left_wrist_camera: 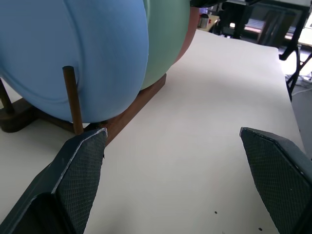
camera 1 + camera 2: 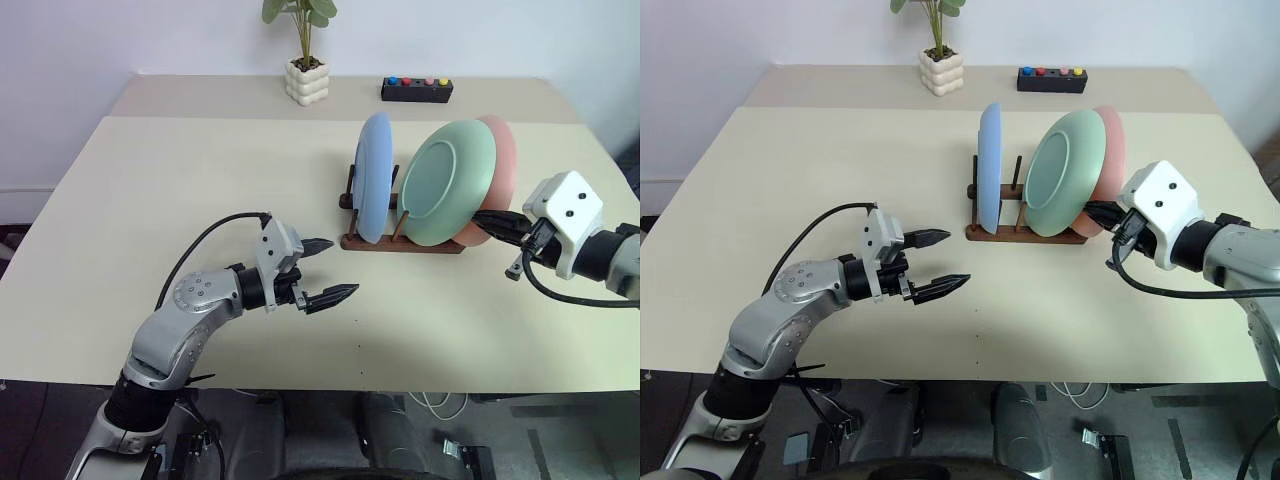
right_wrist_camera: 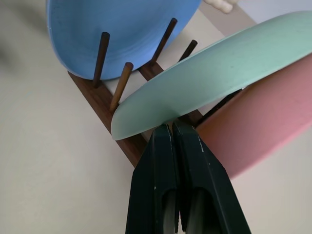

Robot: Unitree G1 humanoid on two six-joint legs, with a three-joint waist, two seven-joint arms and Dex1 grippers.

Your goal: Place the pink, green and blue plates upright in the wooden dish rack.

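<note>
Right hand [image 3: 173,127] clenched, tips between green plate [image 2: 447,183] and pink plate [image 2: 500,165]; left hand [image 2: 322,270] released, at 7 o'clock of the rack [image 2: 400,241]. Three plates, one per colour, upright in one rack mid-desk [image 2: 150,250], blue plate [image 2: 373,177] leftmost. Right wrist view shows five pegs [image 3: 101,58].

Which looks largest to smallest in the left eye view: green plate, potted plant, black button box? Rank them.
1. green plate, clearly largest.
2. potted plant.
3. black button box, smallest.
The plant and box stand farther from the camera, so their true sizes stay unsure.
</note>
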